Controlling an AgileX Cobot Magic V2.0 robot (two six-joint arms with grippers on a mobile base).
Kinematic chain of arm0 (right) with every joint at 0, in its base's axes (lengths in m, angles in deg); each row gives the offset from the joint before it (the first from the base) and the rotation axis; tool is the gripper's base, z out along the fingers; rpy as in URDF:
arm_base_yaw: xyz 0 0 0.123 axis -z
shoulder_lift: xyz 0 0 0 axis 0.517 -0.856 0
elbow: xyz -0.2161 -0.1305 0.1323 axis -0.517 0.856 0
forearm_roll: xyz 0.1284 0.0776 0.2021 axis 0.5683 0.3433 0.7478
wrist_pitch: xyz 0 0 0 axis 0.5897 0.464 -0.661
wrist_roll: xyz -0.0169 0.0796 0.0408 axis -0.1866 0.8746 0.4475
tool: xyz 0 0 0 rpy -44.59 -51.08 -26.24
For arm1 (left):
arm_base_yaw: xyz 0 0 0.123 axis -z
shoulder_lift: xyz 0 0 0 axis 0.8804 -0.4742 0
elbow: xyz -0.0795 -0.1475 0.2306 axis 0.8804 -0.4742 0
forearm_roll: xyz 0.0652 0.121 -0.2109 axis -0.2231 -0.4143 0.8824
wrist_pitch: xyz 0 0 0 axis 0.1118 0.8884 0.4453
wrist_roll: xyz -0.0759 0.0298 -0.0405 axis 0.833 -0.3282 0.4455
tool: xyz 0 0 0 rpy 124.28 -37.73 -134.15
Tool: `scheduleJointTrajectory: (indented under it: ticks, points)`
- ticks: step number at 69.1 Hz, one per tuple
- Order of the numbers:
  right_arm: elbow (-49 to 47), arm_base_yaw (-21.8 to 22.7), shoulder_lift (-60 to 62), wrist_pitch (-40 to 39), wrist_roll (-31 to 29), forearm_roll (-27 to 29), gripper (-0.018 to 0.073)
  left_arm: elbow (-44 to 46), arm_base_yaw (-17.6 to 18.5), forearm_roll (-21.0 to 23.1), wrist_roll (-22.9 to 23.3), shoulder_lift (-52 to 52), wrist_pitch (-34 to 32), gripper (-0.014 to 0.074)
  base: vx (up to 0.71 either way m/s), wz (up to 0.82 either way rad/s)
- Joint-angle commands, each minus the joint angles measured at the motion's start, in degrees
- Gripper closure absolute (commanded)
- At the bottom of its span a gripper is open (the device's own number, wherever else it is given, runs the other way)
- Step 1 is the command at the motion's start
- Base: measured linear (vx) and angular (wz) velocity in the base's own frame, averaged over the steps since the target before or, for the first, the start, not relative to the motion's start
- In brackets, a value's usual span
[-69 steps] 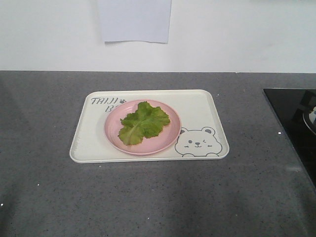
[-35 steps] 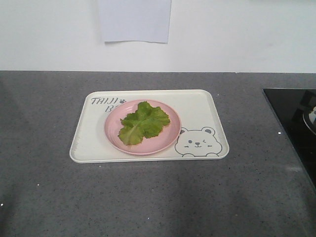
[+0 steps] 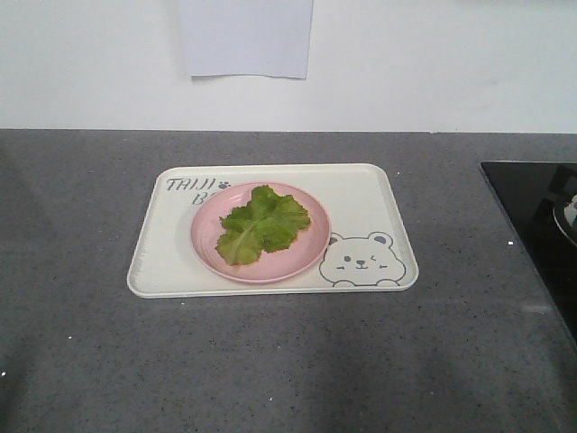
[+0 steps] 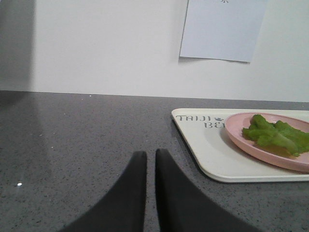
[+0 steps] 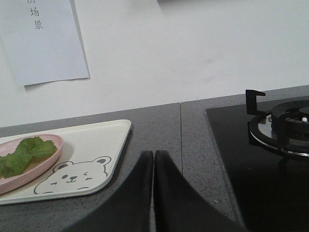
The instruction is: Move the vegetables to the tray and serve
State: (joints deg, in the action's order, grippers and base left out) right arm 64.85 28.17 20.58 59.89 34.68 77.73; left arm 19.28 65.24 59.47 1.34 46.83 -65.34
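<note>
The lettuce leaf (image 3: 262, 224), crinkled and light green with a pale rib running toward its lower left end, lies flat on the round pink plate (image 3: 306, 253) at the centre of the front-facing frame, well inside the plate's rim. The plate in turn sits on the cream rectangular tray (image 3: 365, 200), covering part of the grey lettering at the tray's upper left, while the bear-face drawing (image 3: 361, 259) shows just right of the plate at the tray's lower right. The tray rests on the speckled grey countertop (image 3: 270, 361), which fills the lower two thirds of that frame; a black cooktop (image 3: 536, 230) enters at the right edge, and a white sheet of paper (image 3: 245, 36) hangs on the pale wall at top centre. In the left wrist frame the left gripper (image 4: 147, 166) rises from the bottom edge with its two dark fingers nearly together, only a thin slit between them and nothing in it, over bare counter to the left of the tray corner. In the right wrist frame the right gripper (image 5: 153, 166) likewise has its fingers pressed close with nothing between them, over the counter strip between the tray at lower left and the cooktop with its burner (image 5: 282, 125) at right
</note>
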Motion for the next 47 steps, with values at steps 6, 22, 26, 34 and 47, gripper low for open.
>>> scheduleJointTrajectory:
  ticks: [6, 22, 26, 34, 47]
  points:
    - [0.91, 0.28, 0.29, -4.35, 0.07, -0.17, 0.0561, -1.19, -0.06, -0.02, 0.41, 0.88, -3.69, 0.0575, 0.00, 0.00]
    - [0.91, 0.28, 0.29, -4.35, 0.07, -0.17, 0.0561, -1.19, -0.06, -0.02, 0.41, 0.88, -3.69, 0.0575, 0.00, 0.00]
    - [0.91, 0.28, 0.29, -4.35, 0.07, -0.17, 0.0561, -1.19, -0.06, -0.02, 0.41, 0.88, -3.69, 0.0575, 0.00, 0.00]
    - [0.91, 0.28, 0.29, -4.35, 0.07, -0.22, 0.0561, -1.19, -0.06, -0.02, 0.41, 0.88, -3.69, 0.0575, 0.00, 0.00]
    - [0.91, 0.28, 0.29, -4.22, 0.07, -0.22, 0.0561, -1.19, -0.06, -0.02, 0.41, 0.88, -3.69, 0.0575, 0.00, 0.00]
